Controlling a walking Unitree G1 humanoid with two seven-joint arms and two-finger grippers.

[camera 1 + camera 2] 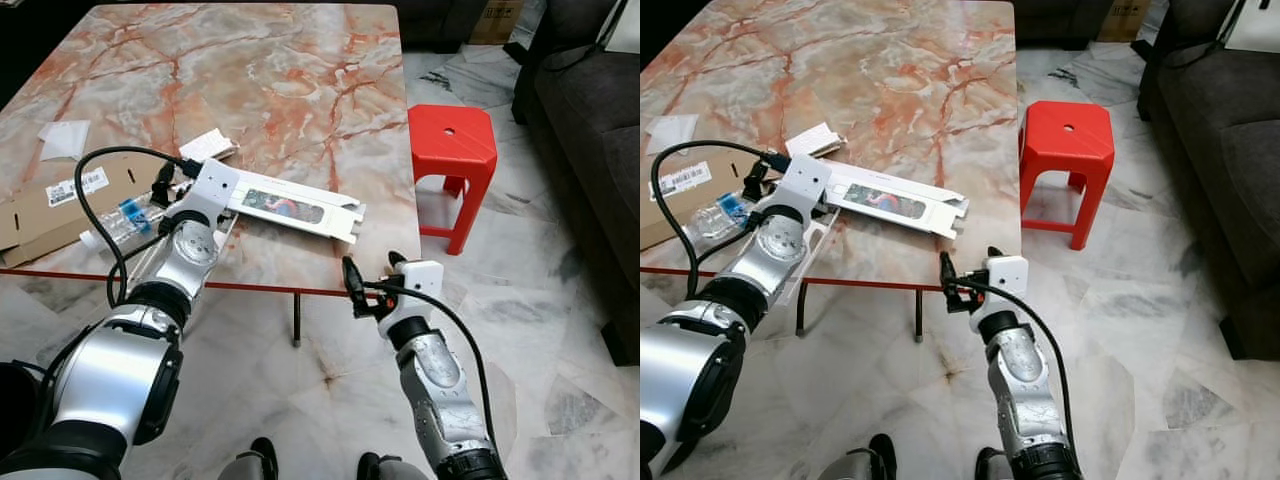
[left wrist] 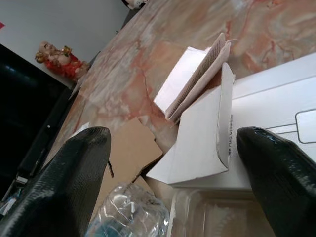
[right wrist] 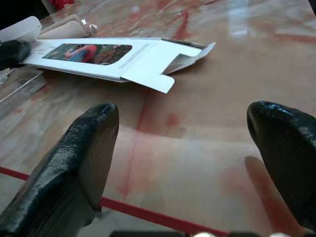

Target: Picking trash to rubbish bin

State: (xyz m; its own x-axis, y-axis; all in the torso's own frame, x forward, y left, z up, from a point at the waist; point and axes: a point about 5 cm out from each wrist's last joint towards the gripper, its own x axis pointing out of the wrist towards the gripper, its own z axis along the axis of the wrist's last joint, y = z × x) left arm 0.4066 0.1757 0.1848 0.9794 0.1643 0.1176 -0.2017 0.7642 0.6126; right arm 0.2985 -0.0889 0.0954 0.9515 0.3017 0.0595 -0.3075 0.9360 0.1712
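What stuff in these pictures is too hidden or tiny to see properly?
- Plastic bottle: the left arm covers part of it in the head views; the left wrist view's bottom edge cuts it off.
- Label on the brown cardboard: its print is too small to read.
- Long white box: its left end lies under the left gripper.
- Red stool: the table hides one side's legs.

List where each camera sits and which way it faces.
Left eye, right eye: head, looking down at marble table; both silver arms show.
Left wrist: between open left gripper fingers, facing white carton, plastic bottle.
Right wrist: between open right gripper fingers, at the table edge.
All share the carton.
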